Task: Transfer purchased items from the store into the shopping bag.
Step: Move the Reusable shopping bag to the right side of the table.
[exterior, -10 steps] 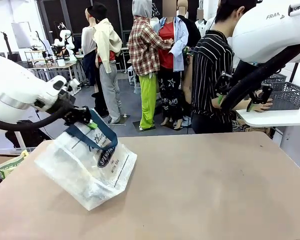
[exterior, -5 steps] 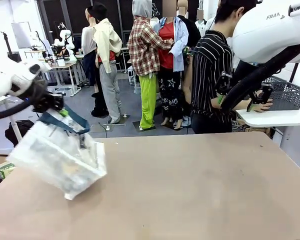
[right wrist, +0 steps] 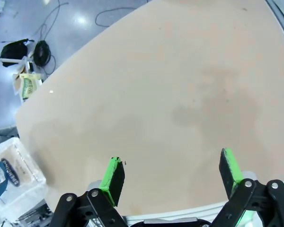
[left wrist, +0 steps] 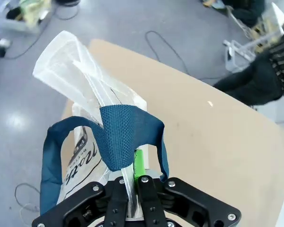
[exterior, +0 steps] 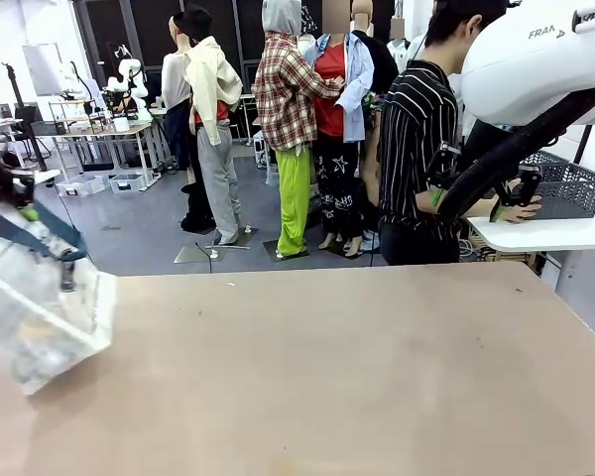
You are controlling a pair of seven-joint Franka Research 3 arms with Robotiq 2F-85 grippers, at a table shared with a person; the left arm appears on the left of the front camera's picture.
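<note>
You face a broad tan table (exterior: 377,367) with rounded corners, the shopping bag (exterior: 35,317) at its left edge, lifted by your left gripper.

"FRA" stands in grey capitals on the white shell of the right arm (exterior: 535,69) in the front view. Dark cursive print on the shopping bag (left wrist: 80,161) in the left wrist view is too unclear to read.
</note>
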